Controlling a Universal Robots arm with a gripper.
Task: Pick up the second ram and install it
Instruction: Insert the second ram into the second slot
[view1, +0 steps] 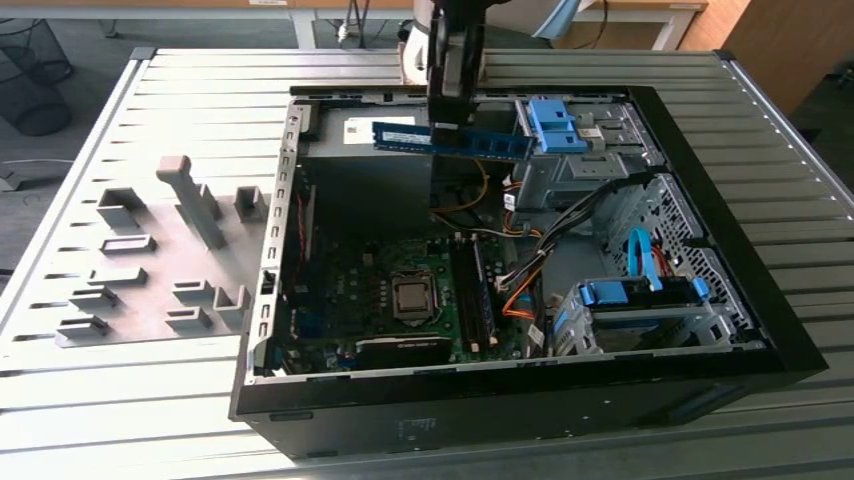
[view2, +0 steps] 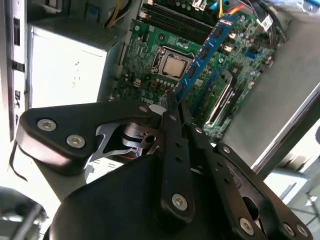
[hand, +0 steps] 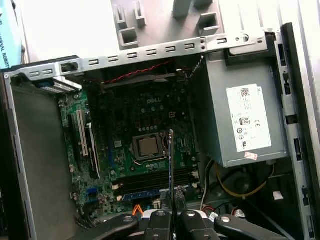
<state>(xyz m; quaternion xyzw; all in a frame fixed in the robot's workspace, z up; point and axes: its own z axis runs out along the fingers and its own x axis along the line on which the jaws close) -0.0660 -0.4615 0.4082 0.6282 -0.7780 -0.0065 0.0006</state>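
The second ram (view1: 487, 144), a thin blue-green stick with black chips, hangs level above the open computer case (view1: 747, 330), near its far wall. My gripper (view1: 447, 124) comes down from above and is shut on the stick near its middle. In the second wrist view the ram (view2: 210, 47) sticks out past my gripper (view2: 175, 99), over the green motherboard (view2: 145, 60). In the first wrist view the ram (hand: 171, 160) shows edge-on above my gripper (hand: 172, 214), just right of the CPU socket (hand: 147, 146) and across the long memory slots (hand: 155, 177).
Grey holder blocks (view1: 160, 260) stand on the slatted table at the exterior view's left. Inside the case are a grey power supply (hand: 240, 120), blue drive cages (view1: 561, 125) (view1: 641, 295) and orange and black cables (view1: 521, 290) beside the memory slots (view1: 470, 290).
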